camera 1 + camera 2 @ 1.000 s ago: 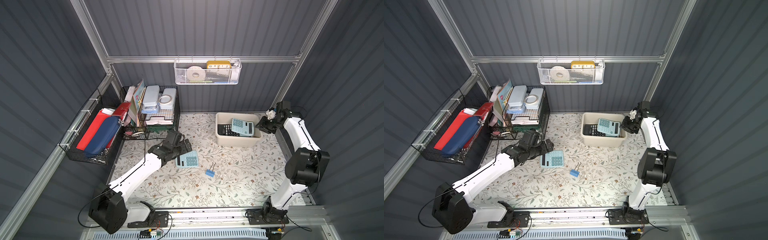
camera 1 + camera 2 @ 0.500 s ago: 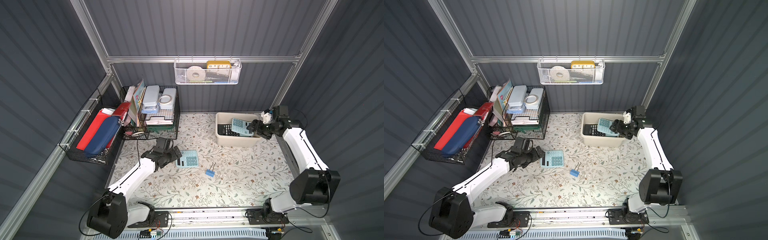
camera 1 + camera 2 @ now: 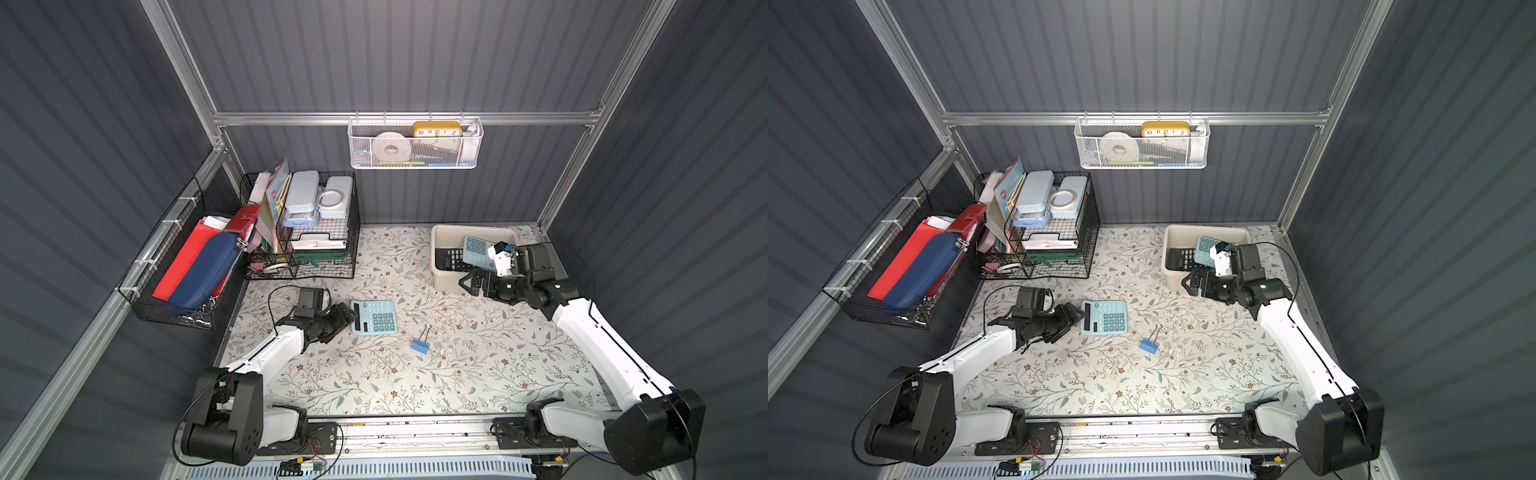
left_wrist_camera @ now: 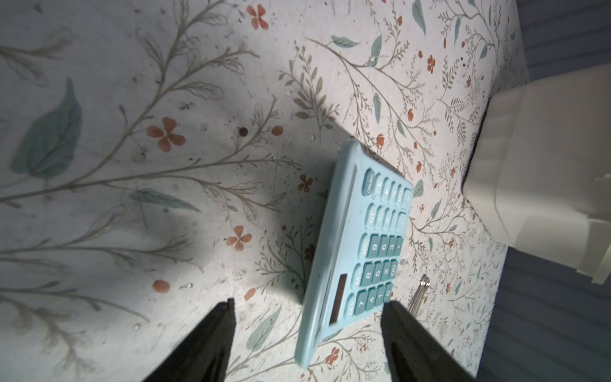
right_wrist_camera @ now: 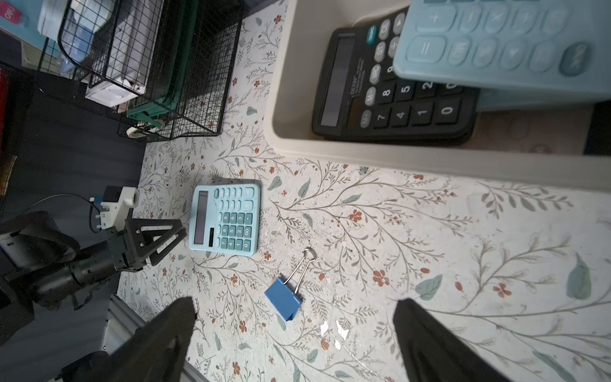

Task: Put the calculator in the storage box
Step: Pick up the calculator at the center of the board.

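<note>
Beside the calculator (image 3: 374,318), the left gripper (image 3: 347,317) reaches low (jaws apart).

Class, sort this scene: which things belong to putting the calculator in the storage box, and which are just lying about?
Job: calculator on the table, storage box, left gripper, right gripper.
Lying about: binder clip, white mesh basket, black wire rack.

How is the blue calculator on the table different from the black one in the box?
The blue calculator is light blue; the black calculator is black. The blue calculator lies on the flowery table, uncovered; the black calculator lies in the storage box, partly under a second blue calculator. Both have number keys and a display.
</note>
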Tool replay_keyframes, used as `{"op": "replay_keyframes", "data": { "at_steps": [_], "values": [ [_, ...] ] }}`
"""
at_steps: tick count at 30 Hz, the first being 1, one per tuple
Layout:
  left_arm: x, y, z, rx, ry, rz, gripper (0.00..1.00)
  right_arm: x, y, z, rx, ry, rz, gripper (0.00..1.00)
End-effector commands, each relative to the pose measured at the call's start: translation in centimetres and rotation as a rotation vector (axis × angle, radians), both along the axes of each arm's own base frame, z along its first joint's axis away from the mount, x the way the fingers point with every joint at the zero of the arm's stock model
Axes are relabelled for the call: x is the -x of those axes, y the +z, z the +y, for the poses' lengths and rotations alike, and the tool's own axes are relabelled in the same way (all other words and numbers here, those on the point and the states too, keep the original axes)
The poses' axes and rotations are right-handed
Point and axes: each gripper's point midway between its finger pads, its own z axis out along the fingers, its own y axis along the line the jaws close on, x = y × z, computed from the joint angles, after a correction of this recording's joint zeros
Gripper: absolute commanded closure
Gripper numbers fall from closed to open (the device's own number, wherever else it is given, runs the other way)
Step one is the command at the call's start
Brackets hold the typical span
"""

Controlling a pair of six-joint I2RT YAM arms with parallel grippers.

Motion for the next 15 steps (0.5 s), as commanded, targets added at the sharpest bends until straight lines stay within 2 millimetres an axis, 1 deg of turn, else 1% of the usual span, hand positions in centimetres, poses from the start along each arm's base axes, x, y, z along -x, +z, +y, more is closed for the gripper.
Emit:
{"op": "replay_keyframes", "data": {
  "at_steps": [1, 2, 9, 12, 15],
  "values": [
    [-0.4, -0.2, -0.7, 0.064, -0.051, -0.032, 0.36, -0.7, 0.5, 0.8, -0.040, 0.008, -0.044, 0.01],
    [-0.5, -0.3, -0.8, 0.067, -0.055, -0.032, 0.39, -0.6, 0.6, 0.9, -0.039, 0.014, -0.043, 0.01],
    [-0.6, -1.6, -1.4, 0.086, -0.112, -0.053, 0.49, -0.6, 0.0, 1.3, -0.040, 0.027, -0.020, 0.01],
    [-0.2, -2.7, -2.0, 0.116, -0.144, -0.030, 0.60, -0.5, -0.3, 1.6, -0.047, 0.030, -0.012, 0.01],
    [0.0, -3.4, -2.3, 0.126, -0.164, -0.018, 0.74, -0.5, -1.0, 1.9, -0.055, 0.034, 0.008, 0.01]
  ]
}}
